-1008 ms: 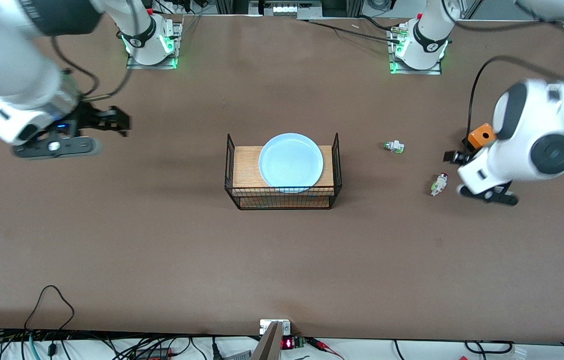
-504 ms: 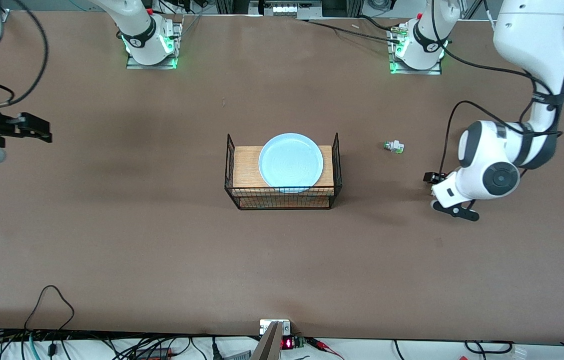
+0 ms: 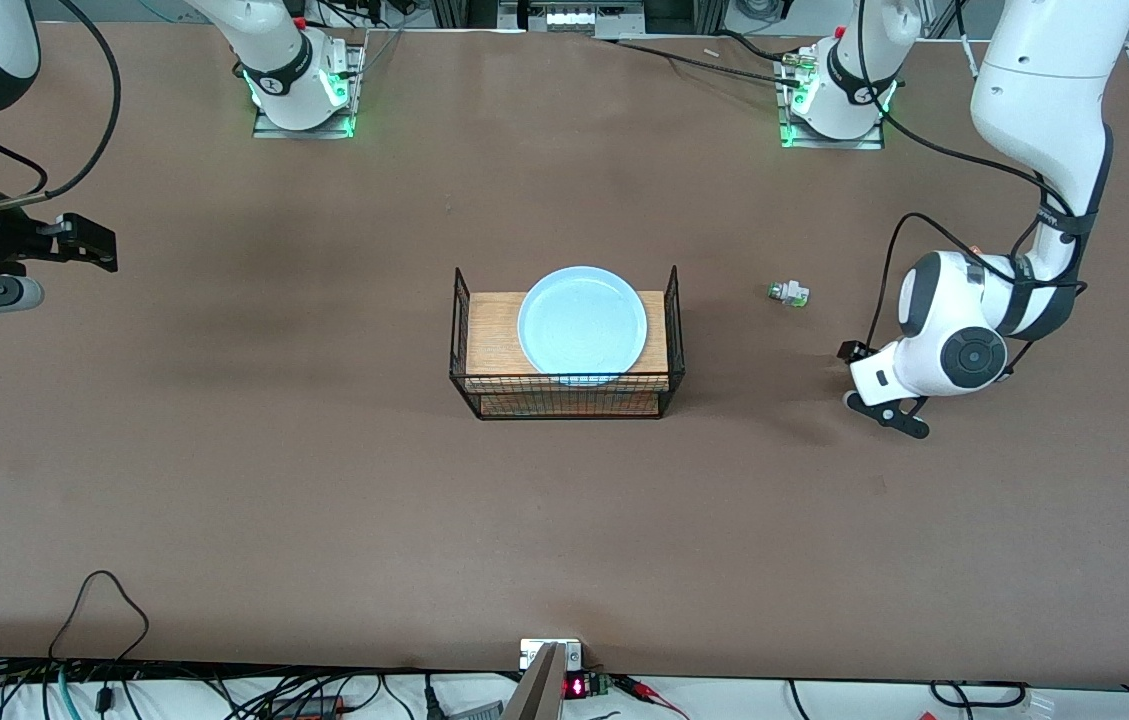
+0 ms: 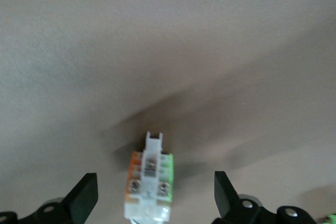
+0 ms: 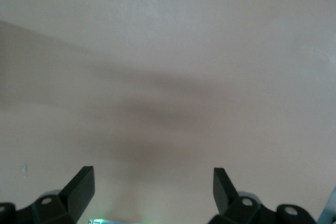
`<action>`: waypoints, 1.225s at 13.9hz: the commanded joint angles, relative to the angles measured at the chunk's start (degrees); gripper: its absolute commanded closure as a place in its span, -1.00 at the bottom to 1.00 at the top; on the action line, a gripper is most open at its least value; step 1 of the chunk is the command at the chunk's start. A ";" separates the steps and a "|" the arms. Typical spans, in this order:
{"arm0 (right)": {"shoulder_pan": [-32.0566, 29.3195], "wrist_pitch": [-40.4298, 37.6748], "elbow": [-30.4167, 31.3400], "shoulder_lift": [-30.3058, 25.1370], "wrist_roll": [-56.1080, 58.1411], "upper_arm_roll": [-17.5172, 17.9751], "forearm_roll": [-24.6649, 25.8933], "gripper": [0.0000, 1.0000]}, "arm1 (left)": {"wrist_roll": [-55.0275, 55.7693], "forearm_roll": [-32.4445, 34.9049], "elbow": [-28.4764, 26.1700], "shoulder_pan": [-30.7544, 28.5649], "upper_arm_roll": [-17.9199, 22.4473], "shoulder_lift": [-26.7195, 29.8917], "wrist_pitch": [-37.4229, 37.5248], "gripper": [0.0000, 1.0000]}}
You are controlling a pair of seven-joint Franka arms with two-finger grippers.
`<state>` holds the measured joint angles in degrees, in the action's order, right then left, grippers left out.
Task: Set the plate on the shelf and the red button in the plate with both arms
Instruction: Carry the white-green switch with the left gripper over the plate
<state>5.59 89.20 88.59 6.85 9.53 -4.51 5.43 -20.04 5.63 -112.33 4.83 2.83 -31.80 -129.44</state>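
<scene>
From the front I count one plate (image 3: 582,325) on a wire rack (image 3: 566,395), one green-tipped part (image 3: 789,293) nearby toward the left arm's end. Left wrist: left gripper (image 4: 156,195) wide around a white connector (image 4: 149,182). Right wrist: right gripper (image 5: 153,192) wide, empty, waiting.

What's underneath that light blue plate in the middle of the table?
The plate rests on a wooden board on top of a black wire rack. Through the mesh, a lower wooden shelf shows; whatever lies directly beneath the plate is covered.
</scene>
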 commanded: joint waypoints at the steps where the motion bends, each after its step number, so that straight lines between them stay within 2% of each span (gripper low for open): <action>1: -1.90 2.99 1.50 -0.70 -0.65 1.35 -2.17 -1.00 | -5.61 1.05 0.09 -0.79 -0.11 -0.46 -1.43 -0.23; 5: -1.90 2.29 1.49 -0.61 -3.20 1.26 -2.18 -1.00 | -9.48 1.05 0.44 -0.79 -0.20 0.59 1.98 0.68; 7: -2.08 2.29 1.49 -0.52 -3.11 1.17 -2.18 -1.00 | -8.88 0.79 1.23 -0.70 -0.46 2.61 5.50 0.87; 9: -2.16 2.38 1.06 -0.52 -3.03 1.17 -1.38 -1.00 | -8.70 0.44 5.16 0.00 -1.60 5.33 12.15 0.90; 12: -2.34 2.64 -0.26 -0.17 -2.76 1.17 -1.38 -1.00 | -8.70 -0.09 18.07 0.09 -6.34 5.61 29.63 0.90; 13: -2.34 2.38 -0.87 0.62 -2.76 1.08 -1.56 -1.00 | -8.87 -0.09 22.89 0.27 -9.22 5.61 34.38 0.90; 15: -2.60 2.29 -2.81 0.97 -2.67 1.08 -1.74 -1.00 | -8.35 -0.87 29.24 0.18 -15.98 5.52 39.42 0.90; 17: -2.60 2.29 -3.17 0.98 -2.85 1.08 -1.82 -1.00 | -4.50 -9.97 32.60 0.09 -17.77 5.52 40.40 0.90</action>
<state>4.19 91.86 87.28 7.09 7.12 -4.48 4.15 -26.13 1.57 -84.20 5.35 -13.47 -24.82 -91.52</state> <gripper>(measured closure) 0.000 0.665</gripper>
